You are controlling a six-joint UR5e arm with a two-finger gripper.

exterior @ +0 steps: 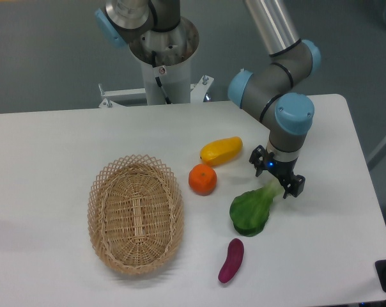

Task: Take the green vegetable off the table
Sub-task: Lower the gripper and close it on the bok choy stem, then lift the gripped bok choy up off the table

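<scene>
**Colours on the white table**

The table (52, 147) is showing plain white. Right of centre, the green vegetable (252, 208) is showing dark green leaves fading into a pale whitish-green stalk. Above it, the gripper (276, 178) is looking black, with a small blue light glowing on it. The arm (279, 70) is gleaming silver-grey with light blue caps. The orange (202, 180) is glowing bright orange, the oblong fruit (221, 150) yellow, the eggplant piece (231, 260) purple. At lower left, the basket (135, 213) is showing tan open weave.
</scene>
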